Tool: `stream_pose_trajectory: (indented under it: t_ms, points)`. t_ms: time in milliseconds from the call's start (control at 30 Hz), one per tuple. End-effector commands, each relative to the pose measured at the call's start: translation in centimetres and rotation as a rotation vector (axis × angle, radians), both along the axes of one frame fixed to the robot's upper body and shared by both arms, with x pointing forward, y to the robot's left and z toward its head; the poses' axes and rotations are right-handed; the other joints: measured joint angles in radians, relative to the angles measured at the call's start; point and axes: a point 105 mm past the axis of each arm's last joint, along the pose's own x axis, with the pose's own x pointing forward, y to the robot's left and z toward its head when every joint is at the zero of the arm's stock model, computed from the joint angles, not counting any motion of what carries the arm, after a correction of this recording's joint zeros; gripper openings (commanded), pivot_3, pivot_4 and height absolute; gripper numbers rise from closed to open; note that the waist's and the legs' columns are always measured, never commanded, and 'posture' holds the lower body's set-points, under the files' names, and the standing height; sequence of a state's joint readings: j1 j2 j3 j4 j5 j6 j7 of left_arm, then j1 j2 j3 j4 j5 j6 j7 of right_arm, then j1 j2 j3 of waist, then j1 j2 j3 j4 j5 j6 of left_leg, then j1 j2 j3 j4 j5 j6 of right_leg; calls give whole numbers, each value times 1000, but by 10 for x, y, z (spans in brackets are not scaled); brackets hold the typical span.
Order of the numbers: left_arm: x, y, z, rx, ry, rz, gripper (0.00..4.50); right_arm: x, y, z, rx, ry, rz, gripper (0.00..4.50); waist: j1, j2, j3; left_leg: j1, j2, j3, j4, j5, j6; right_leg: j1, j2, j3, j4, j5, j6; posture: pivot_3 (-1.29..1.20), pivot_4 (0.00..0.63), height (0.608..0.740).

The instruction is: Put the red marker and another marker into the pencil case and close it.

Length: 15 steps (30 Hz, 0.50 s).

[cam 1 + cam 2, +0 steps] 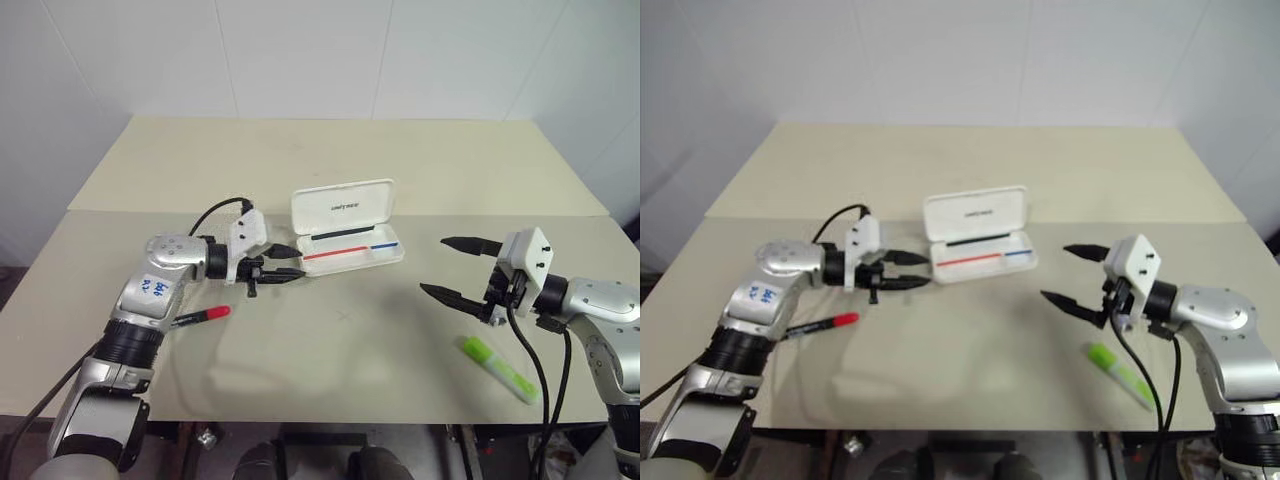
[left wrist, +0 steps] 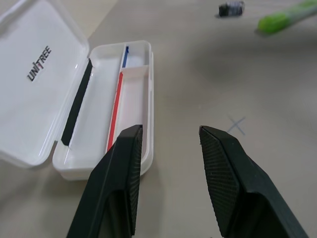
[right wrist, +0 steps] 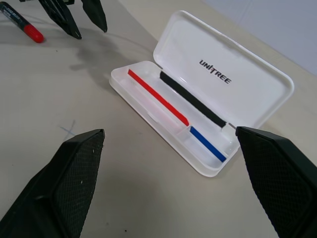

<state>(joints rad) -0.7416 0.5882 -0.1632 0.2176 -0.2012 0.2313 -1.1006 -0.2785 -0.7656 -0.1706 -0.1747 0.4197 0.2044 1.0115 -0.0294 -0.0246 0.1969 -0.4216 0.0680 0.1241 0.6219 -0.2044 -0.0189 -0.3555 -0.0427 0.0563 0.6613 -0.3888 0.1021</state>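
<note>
The pencil case (image 1: pixel 352 250) lies open mid-table, its white lid (image 1: pixel 343 205) tilted up at the back, with red and blue stripes inside the tray. My left gripper (image 1: pixel 290 263) hovers just left of the case, pointing at it, its fingers (image 2: pixel 124 168) apart with nothing between them. The red marker (image 1: pixel 203 316) lies on the table under my left forearm. My right gripper (image 1: pixel 433 265) hangs to the right of the case, wide open and empty. The lime-green marker (image 1: pixel 500 368) rests near the table's front edge, below my right gripper.
A small dark clip-like piece (image 2: pixel 231 8) lies on the table close to the green marker. A faint pencilled cross (image 1: pixel 345 315) marks the tabletop in front of the case. The beige table (image 1: pixel 330 150) stretches back to a white wall.
</note>
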Motion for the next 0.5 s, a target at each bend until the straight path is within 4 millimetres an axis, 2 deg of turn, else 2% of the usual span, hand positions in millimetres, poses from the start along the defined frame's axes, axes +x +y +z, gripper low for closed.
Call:
stream_pose_trajectory:
  t_ms: [33,167,500]
  points:
    - [9,-6,3,68,-55,-8,1866,0,3,13,21,-59,9,4500,0,0,0,0,0,0,0,0,0,0,0,0,0,0,0,0,150,740]
    - [24,-15,-4,99,-39,26,1866,-1,7,12,32,-59,18,4500,1,0,0,0,0,0,0,0,0,0,0,0,0,0,0,0,150,740]
    - [40,-35,-19,194,-43,13,1866,-3,10,13,41,-69,23,4500,-1,0,0,-1,0,2,0,0,0,-2,0,0,0,0,0,0,150,740]
